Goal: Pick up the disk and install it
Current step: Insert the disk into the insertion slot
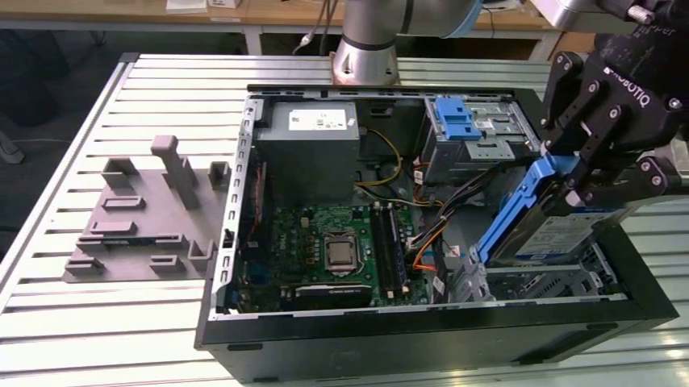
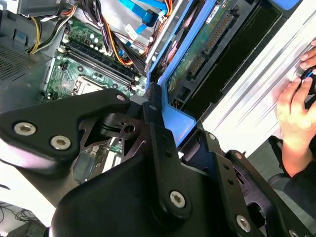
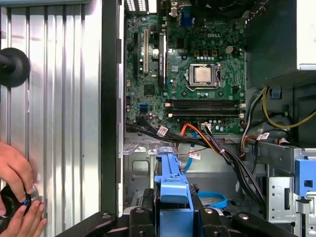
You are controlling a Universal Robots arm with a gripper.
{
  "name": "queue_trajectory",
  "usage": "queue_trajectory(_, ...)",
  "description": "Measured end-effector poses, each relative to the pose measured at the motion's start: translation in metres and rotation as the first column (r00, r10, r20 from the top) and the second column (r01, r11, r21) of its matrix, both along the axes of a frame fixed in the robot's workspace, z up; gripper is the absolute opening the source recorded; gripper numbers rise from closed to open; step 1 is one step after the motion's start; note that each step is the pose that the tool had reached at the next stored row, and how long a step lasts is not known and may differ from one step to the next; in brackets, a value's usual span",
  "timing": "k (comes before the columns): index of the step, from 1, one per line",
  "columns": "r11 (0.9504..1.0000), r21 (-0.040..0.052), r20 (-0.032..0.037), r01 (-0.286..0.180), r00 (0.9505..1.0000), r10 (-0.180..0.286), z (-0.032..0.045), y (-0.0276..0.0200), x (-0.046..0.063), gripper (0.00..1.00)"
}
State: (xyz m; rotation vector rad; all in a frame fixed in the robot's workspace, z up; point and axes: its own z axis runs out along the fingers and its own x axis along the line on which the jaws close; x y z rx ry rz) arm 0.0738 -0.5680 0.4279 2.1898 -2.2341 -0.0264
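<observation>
The disk (image 1: 544,234) is a silver drive in a blue carrier frame. It hangs tilted, its lower end dipping into the metal drive bay (image 1: 560,282) at the front corner of the open computer case (image 1: 431,326), on the exterior view's right. My black gripper (image 1: 592,177) is shut on the disk's upper end. In the second wrist view the disk's (image 2: 207,44) green circuit side faces the camera, and the gripper (image 2: 158,108) clamps the blue frame. In the first wrist view the blue carrier of the disk (image 3: 173,180) sits between the gripper (image 3: 173,217) fingers, above the bay.
Inside the case lie the motherboard (image 1: 334,250), a grey power supply box (image 1: 306,153), a bundle of cables (image 1: 431,234) and an upper bay with a blue latch (image 1: 457,121). A grey fixture (image 1: 140,218) stands on the slatted table. A person's hands (image 3: 17,190) rest on the table beside the case.
</observation>
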Motion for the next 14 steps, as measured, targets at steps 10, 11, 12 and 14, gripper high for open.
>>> queue_trajectory(10,1.0000,0.0001,-0.0001,0.000,1.0000,0.000,-0.0082,0.0000,0.000,0.36)
queue_trajectory(11,1.0000,0.0000,-0.0001,0.000,1.0000,0.000,-0.0089,0.0000,0.000,0.36)
queue_trajectory(12,1.0000,0.0000,-0.0001,0.000,1.0000,0.000,-0.0097,0.0000,0.000,0.36)
queue_trajectory(14,1.0000,0.0001,-0.0001,0.000,1.0000,0.000,-0.0113,0.0000,0.000,0.36)
